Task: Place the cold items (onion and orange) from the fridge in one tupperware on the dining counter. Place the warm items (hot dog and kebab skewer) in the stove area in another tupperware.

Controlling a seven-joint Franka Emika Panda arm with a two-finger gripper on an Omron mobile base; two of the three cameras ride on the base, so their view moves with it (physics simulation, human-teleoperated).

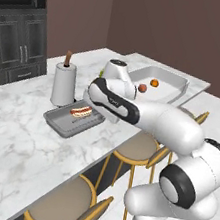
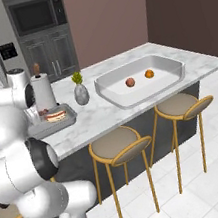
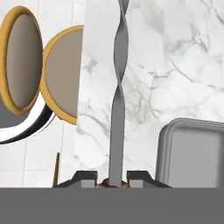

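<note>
Holding your kebab skewer [image 3: 117,109], hand [image 3: 111,178] clamped shut on it, just beside grey tupperware [image 3: 192,153], hot dog [image 1: 81,111] inside.

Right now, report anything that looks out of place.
Nothing spilled or damaged. The onion and orange lie in the large tupperware, the hot dog in the small tupperware, both upright on the counter.

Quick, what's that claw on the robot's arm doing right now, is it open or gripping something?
Gripper: shut on the kebab skewer, whose twisted metal rod runs up from between the fingertips above the marble counter.
</note>
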